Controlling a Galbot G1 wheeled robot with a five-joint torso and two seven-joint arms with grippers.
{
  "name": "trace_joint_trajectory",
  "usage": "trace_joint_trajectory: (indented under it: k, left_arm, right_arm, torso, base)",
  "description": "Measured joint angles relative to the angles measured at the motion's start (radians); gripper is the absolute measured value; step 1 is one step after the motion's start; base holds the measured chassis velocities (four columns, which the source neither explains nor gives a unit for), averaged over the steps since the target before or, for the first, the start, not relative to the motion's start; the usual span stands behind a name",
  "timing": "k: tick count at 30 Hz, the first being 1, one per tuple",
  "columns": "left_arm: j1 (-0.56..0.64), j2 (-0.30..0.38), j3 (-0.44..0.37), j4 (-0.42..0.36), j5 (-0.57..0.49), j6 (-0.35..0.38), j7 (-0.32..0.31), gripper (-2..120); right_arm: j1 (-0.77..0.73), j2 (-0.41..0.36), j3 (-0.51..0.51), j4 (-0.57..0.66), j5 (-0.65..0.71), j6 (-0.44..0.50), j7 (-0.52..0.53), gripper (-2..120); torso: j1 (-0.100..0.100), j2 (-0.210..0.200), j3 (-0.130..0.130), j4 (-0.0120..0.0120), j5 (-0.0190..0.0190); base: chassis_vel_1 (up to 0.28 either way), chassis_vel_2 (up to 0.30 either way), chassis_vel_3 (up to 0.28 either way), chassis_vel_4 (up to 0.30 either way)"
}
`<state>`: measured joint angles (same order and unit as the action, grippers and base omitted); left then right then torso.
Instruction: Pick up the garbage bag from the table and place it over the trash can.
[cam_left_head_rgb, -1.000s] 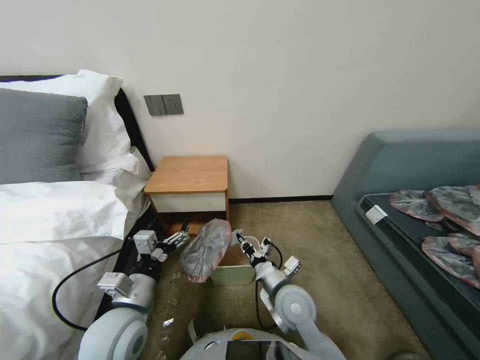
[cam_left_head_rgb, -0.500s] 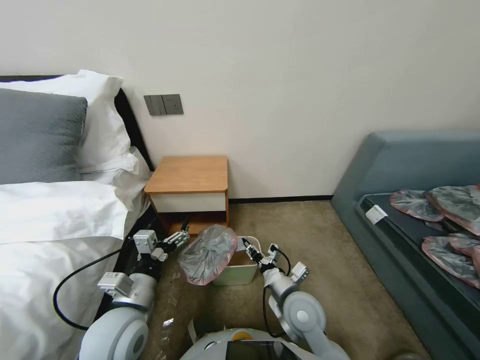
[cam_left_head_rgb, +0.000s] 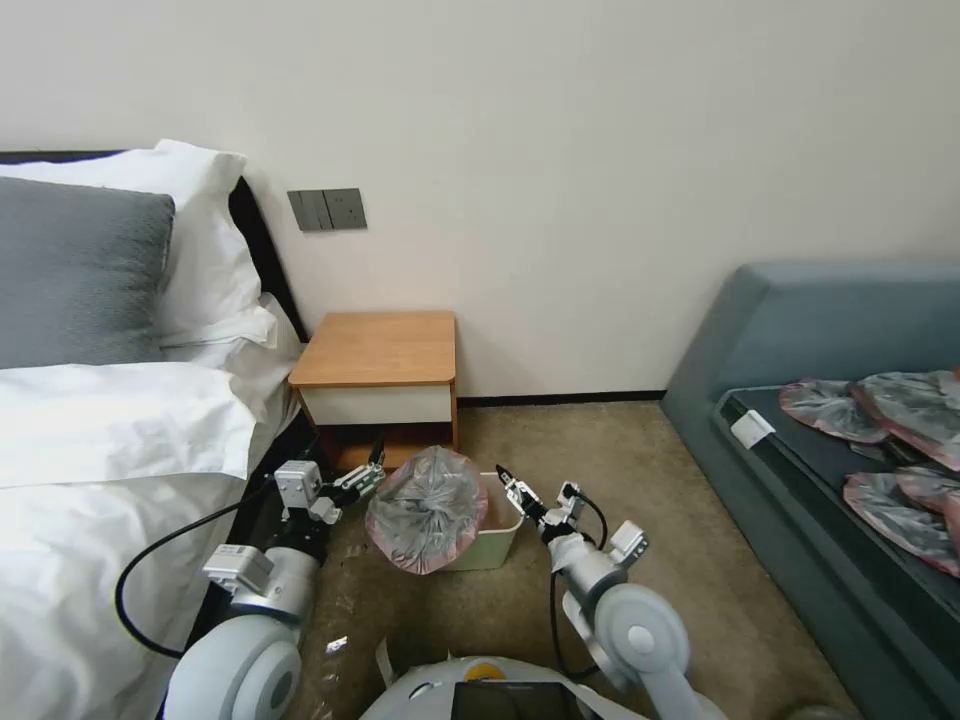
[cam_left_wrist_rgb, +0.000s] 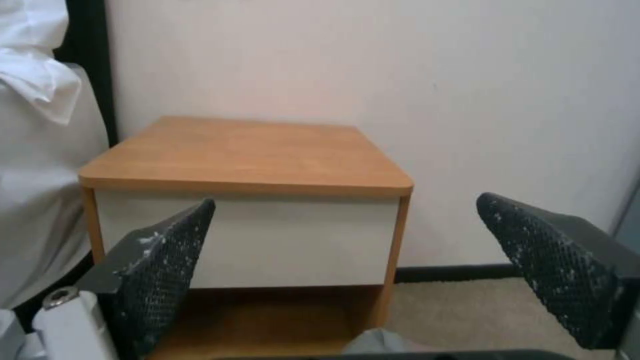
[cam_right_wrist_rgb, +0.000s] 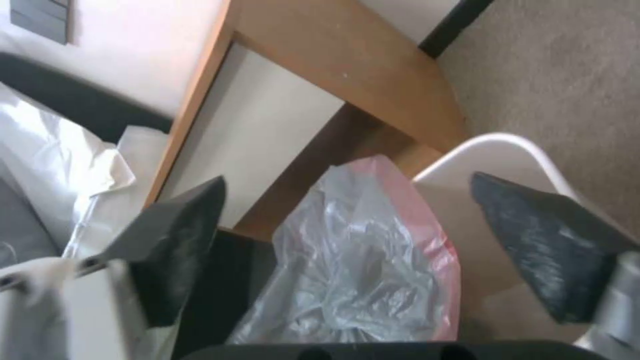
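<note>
Right gripper (cam_left_head_rgb: 505, 476) hangs wide and empty at the trash can's (cam_left_head_rgb: 495, 545) 3 o'clock rim; left gripper (cam_left_head_rgb: 372, 470), also wide, at 9. The garbage bag (cam_left_head_rgb: 428, 508) slumps over the can's left side. Placement looks half done: its rim wants stretching around.
</note>
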<state>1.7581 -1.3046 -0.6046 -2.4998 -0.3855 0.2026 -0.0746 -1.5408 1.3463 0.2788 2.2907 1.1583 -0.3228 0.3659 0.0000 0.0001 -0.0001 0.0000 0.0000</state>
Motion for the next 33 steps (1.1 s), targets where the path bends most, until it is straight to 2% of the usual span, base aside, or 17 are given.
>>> trace_joint_trajectory:
  k: [5,10,13,15,17,25,28,33]
  left_arm:
    - [0.007,0.013,0.016,0.018,0.039,0.009,-0.003,99]
    - [0.005,0.028,0.050,0.070,0.094,0.013,-0.018,93]
    - [-0.004,0.036,0.105,0.105,0.111,0.023,-0.038,81]
    - [-0.006,0.037,0.121,0.117,0.113,0.028,-0.047,78]
    - [-0.013,0.036,0.149,0.150,0.113,0.041,-0.079,68]
    - [-0.042,0.025,0.192,0.239,0.124,0.057,-0.120,40]
    - [-0.053,0.025,0.207,0.264,0.120,0.063,-0.129,41]
    - [-0.074,0.024,0.236,0.304,0.116,0.077,-0.156,52]
  right_arm:
    - [0.002,0.012,0.008,0.000,-0.002,-0.006,-0.008,100]
    - [0.003,0.022,0.015,-0.001,-0.006,-0.008,-0.015,100]
    - [0.002,0.022,0.026,-0.001,-0.006,-0.008,-0.020,100]
    - [0.001,0.022,0.029,-0.001,-0.006,-0.008,-0.020,100]
    - [-0.003,0.023,0.035,-0.001,-0.006,-0.008,-0.022,100]
    - [-0.025,0.030,0.052,0.000,-0.019,-0.004,-0.039,100]
    - [-0.033,0.031,0.057,0.004,-0.023,-0.003,-0.044,100]
    - [-0.049,0.032,0.063,0.009,-0.031,-0.002,-0.051,100]
  torso:
    - [0.000,0.000,0.000,-0.0001,-0.0001]
    - [0.000,0.000,0.000,0.0000,-0.0001]
    - [0.000,0.000,0.000,-0.0001,-0.0001]
    - [0.000,0.000,0.000,0.0000,0.0000]
    - [0.000,0.000,0.000,0.0000,0.0000]
    - [0.000,0.000,0.000,0.0000,0.0000]
    - [0.000,0.000,0.000,0.0000,0.0000]
    - [0.000,0.000,0.000,0.0000,0.0000]
  base:
    - [0.000,0.000,0.000,0.000]
    - [0.000,0.000,0.000,0.000]
    - [0.000,0.000,0.000,0.000]
    - [0.000,0.000,0.000,0.000]
    - [0.000,0.000,0.000,0.000]
    - [0.000,0.000,0.000,0.000]
    - [0.000,0.000,0.000,0.000]
    - [0.000,0.000,0.000,0.000]
